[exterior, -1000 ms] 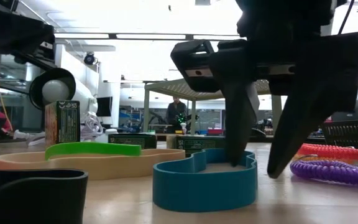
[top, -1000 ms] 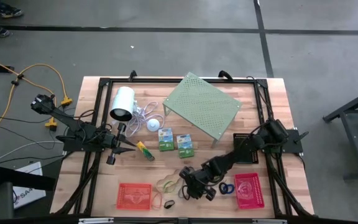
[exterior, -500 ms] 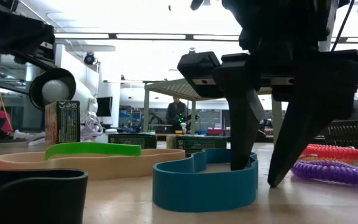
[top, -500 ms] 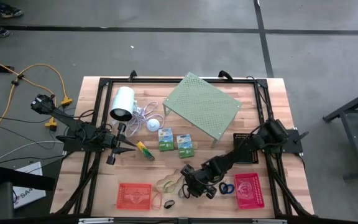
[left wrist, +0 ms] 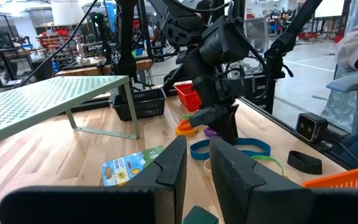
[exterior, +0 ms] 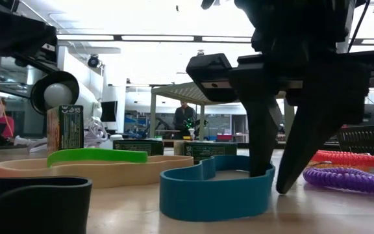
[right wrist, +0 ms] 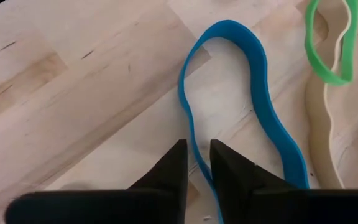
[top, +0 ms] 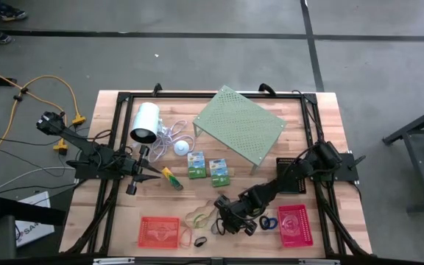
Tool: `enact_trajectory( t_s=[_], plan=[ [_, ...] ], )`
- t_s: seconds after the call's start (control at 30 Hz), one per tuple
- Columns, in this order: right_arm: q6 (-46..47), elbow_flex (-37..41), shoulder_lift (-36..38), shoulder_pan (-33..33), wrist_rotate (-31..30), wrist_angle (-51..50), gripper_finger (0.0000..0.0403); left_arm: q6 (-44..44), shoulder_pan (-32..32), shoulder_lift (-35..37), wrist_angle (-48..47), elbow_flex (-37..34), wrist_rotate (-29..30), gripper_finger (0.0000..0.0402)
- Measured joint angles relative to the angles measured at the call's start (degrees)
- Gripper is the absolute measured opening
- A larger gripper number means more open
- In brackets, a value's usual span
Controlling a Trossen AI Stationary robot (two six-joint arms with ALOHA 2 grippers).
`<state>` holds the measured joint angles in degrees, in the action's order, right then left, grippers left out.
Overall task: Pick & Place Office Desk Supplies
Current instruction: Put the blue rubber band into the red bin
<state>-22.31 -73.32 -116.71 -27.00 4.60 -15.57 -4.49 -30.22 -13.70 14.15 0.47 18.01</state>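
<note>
Dark fingers of your left gripper stood nearly together over the table's left side, holding nothing, just beside the yellow-green box. Your right gripper pinched one wall of the blue rubber band near the front edge, beside the tan band.
</note>
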Motion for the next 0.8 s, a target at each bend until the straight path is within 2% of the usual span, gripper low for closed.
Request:
enact_trajectory(
  t_s=[0.23,0.53,0.8],
  plan=[
    [-0.02,0.00,0.00,0.02,0.00,0.37,0.0006,0.00,-0.01,-0.02,0.00,0.00,0.01,0.0065],
    [-0.01,-0.45,0.34,0.01,0.08,0.76,0.0003,0.00,0.00,-0.02,-0.02,0.00,-0.01,0.0065],
    [0.45,-1.51,6.75,0.00,-0.28,0.67,0.0003,0.00,-0.01,-0.01,0.00,0.00,-0.01,0.0065]
  ],
)
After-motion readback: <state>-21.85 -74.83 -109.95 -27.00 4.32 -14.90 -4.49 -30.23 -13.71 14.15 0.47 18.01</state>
